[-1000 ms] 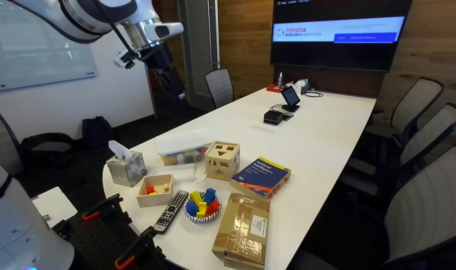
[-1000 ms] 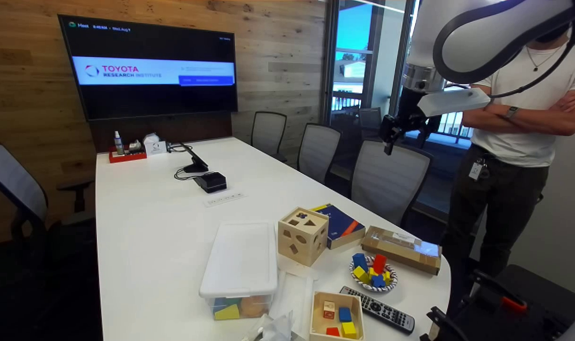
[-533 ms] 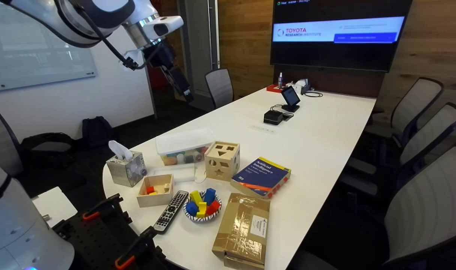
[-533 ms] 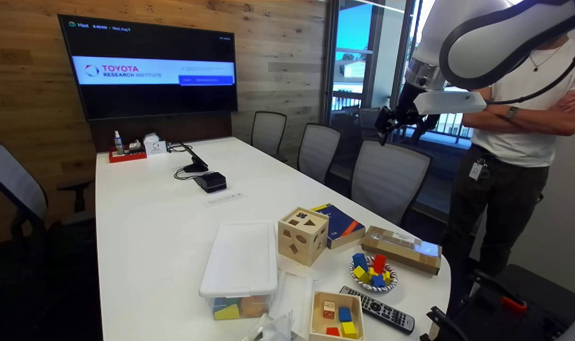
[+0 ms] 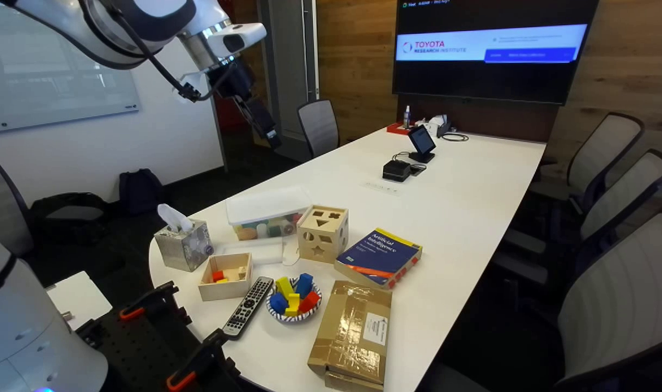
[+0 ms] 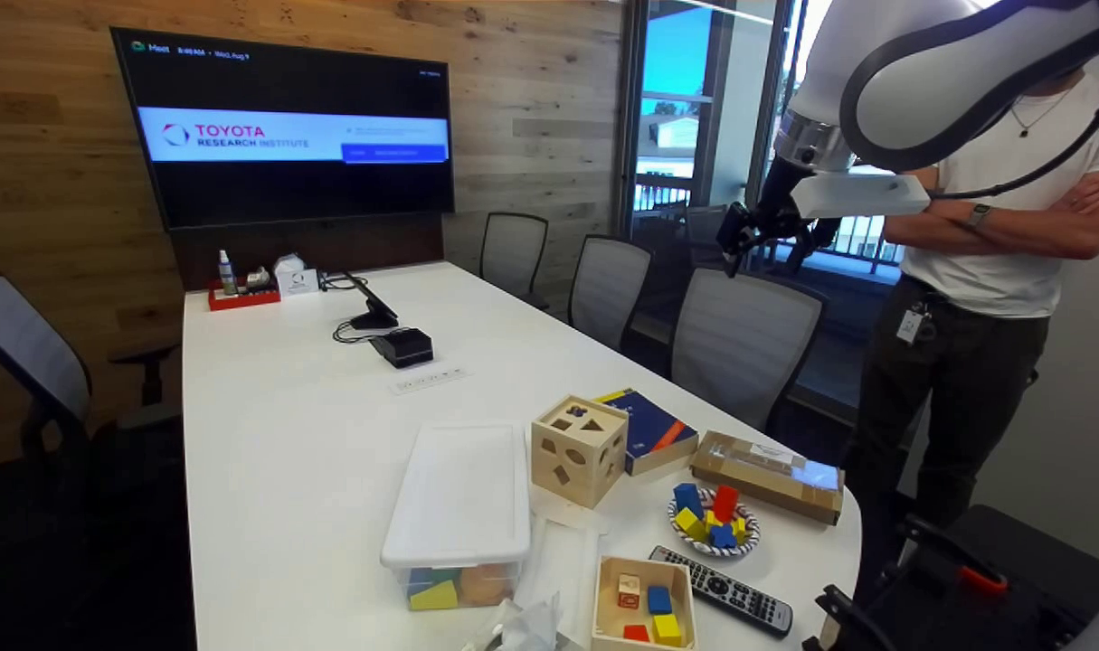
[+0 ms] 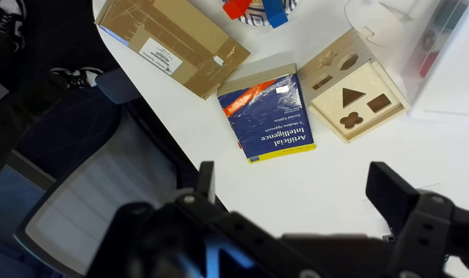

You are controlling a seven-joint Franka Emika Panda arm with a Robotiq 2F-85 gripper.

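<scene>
Evidently, the only change over the last second is in the white robot arm (image 6: 929, 86): the black two-fingered gripper (image 7: 292, 170) sits slightly shifted in both exterior views, then steady over the latest half second — and no object on the white table (image 5: 445, 190) looks displaced. For the handling, that seems to mean little: a small adjustment in the air, with nothing picked up or set down.

The jaws stand spread wide, gripping and touching nothing, high above the tabletop. Closest ahead of them in the wrist view, the thick blue paperback book (image 7: 265, 112) with a yellow edge and orange-red stripe lies flat, between the flat brown taped cardboard box (image 7: 188, 42) and the pale wooden cube with cut-out shapes (image 7: 360, 107); whether book and cube touch, I cannot tell. Farther off are a round blue-and-white patterned bowl (image 5: 301, 318) of red, yellow and blue blocks (image 5: 293, 302), a grey-and-black remote control (image 5: 249, 307) and a small open wooden tray (image 5: 224, 292) — all well apart from the gripper.
</scene>
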